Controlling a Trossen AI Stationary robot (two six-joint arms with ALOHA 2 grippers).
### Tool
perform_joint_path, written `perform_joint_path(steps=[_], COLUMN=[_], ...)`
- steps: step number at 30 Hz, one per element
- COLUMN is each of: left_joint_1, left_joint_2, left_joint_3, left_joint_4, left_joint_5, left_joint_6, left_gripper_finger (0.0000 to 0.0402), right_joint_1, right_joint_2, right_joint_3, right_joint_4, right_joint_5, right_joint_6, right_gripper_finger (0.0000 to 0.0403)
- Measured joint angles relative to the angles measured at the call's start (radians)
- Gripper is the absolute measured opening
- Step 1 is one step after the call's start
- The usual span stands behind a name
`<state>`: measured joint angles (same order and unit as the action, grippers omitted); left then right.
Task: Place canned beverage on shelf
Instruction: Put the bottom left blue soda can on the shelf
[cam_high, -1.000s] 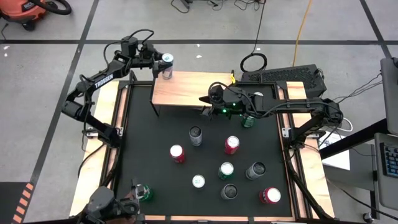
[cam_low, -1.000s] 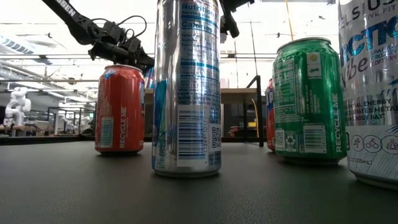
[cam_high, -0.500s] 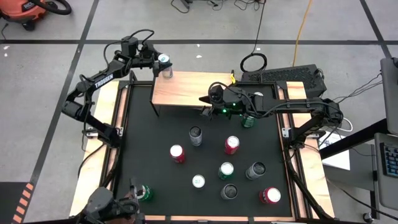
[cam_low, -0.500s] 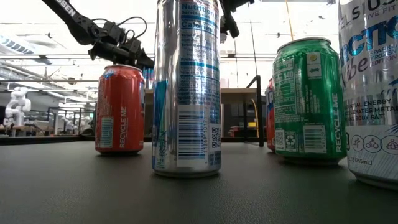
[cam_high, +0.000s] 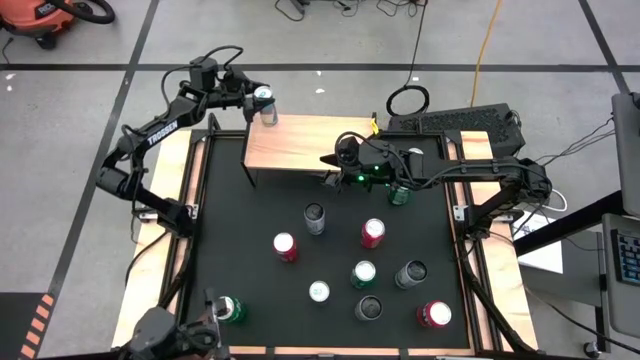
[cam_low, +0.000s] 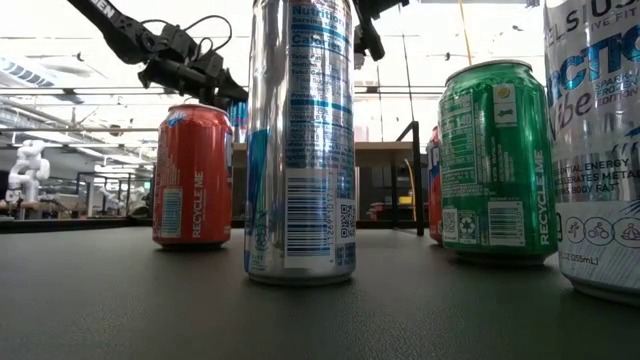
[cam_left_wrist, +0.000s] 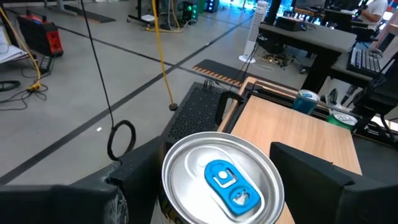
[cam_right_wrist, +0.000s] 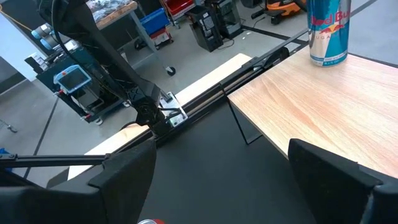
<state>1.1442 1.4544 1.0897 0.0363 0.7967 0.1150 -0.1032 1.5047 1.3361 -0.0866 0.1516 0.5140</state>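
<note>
The canned beverage (cam_high: 266, 108), a blue-and-silver can, was the farthest thing on the rig, so we worked out toward it.

Nearest us, loose cans (cam_high: 319, 291) stood scattered and upright over the black table (cam_high: 250, 280). In the low view a tall silver one (cam_low: 300, 140) had a red one (cam_low: 192, 175) and a green one (cam_low: 497, 160) to either side. None of these had reached the shelf.

Past them, the right gripper (cam_high: 327, 170) hung at the near edge of the shelf (cam_high: 300, 145), towards its right half. Its own camera showed its jaws spread wide with nothing between them (cam_right_wrist: 221, 165). We judged that arm to be waiting.

The light-wood board was bare except at its far-left corner. There the canned beverage (cam_right_wrist: 328, 31) stood upright with its base on the wood. The left gripper (cam_high: 258, 96) was at the can's top, with the lid (cam_left_wrist: 221, 180) filling that arm's camera. Whether it was gripping the can or had let go, we could not tell.

We judged the placement essentially made. What remained for this can was a clear release and a withdrawal that did not tip it, as it sat close to the board's corner. If the task covers more cans, all those on the table are left.
</note>
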Motion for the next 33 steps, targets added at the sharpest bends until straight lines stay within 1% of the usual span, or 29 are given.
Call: perform_joint_path(steps=[12, 15, 22, 28, 33], left_joint_1=[0.000, 0.000, 0.000, 0.000, 0.005], left_joint_2=[-0.001, -0.001, -0.001, -0.002, -0.003], left_joint_3=[-0.001, -0.001, -0.002, -0.002, 0.009], left_joint_4=[-0.001, -0.002, -0.005, -0.004, -0.012], left_joint_5=[0.015, 0.037, 0.096, 0.109, 0.111], left_joint_6=[-0.004, -0.005, -0.003, 0.050, 0.051], left_gripper_finger=[0.0289, 0.0280, 0.0245, 0.0242, 0.0242], right_joint_1=[0.000, 0.000, 0.000, 0.001, 0.001], right_joint_2=[0.000, 0.000, 0.000, 0.000, 0.000], right_joint_3=[0.000, 0.000, 0.000, 0.000, 0.000], right_joint_4=[0.000, 0.000, 0.000, 0.000, 0.000], right_joint_5=[0.000, 0.000, 0.000, 0.000, 0.000], right_joint_6=[-0.002, -0.002, -0.002, 0.001, 0.014], right_gripper_finger=[0.0345, 0.0345, 0.0345, 0.0345, 0.0345])
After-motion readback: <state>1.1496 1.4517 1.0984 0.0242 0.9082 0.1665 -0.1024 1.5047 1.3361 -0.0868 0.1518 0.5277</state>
